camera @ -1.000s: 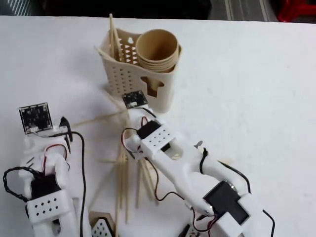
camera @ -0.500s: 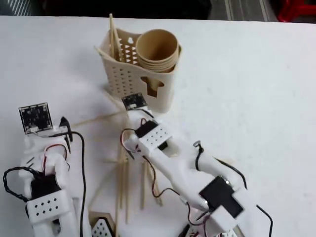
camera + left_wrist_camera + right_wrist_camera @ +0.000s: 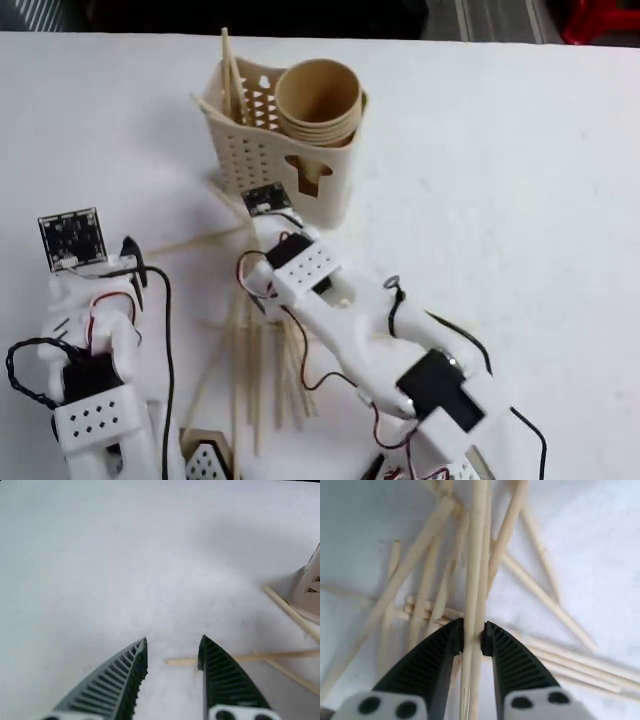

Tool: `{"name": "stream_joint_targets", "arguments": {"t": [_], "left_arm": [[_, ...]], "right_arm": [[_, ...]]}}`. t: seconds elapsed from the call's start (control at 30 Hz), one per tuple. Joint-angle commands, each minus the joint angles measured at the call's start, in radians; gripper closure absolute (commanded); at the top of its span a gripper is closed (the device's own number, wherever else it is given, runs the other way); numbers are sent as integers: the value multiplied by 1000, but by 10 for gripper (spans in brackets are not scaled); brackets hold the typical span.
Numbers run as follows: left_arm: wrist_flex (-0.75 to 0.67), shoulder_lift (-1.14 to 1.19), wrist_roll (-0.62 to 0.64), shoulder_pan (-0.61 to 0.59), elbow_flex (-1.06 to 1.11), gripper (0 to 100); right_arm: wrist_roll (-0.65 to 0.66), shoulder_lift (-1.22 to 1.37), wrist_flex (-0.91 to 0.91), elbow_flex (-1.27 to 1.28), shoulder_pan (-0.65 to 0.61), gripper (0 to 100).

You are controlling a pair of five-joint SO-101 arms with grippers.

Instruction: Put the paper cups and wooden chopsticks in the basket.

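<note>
A cream perforated basket (image 3: 250, 160) stands at the back middle of the table, with stacked paper cups (image 3: 318, 95) and a few wooden chopsticks (image 3: 231, 80) upright inside. Several more chopsticks (image 3: 255, 370) lie fanned on the table in front of it. My right arm (image 3: 303, 268) stretches over that pile. In the right wrist view my right gripper (image 3: 472, 632) is shut on two chopsticks (image 3: 476, 555) from the heap. My left gripper (image 3: 172, 642) hangs open low over the bare table, and the end of a loose chopstick (image 3: 250, 656) lies by one fingertip.
One long chopstick (image 3: 200, 240) runs from the left arm (image 3: 95, 330) toward the basket's foot. A corner of the basket (image 3: 310, 587) appears in the left wrist view. The white table (image 3: 520, 200) stretches wide on the right, and its far edge runs just behind the basket.
My right arm has shifted a little left and toward the basket. The chopsticks under it have been dragged and now fan out more. The left arm has not moved.
</note>
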Motion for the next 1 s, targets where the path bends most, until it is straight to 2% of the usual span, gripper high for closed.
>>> {"name": "stream_joint_targets", "arguments": {"t": [0.0,0.27,0.47,0.67,0.97], "left_arm": [[-20,-15,-11,-7,-8,823],[-20,-15,-11,-7,-8,823],[-20,-15,-11,-7,-8,823],[-20,-15,-11,-7,-8,823],[-18,-15,-11,-7,-6,823]], "right_arm": [[0,-108,58,-34,4,981],[3,-263,104,-37,70,981],[5,-456,99,-68,71,981],[35,-568,102,-244,76,981],[68,-490,25,-620,85,981]]}}
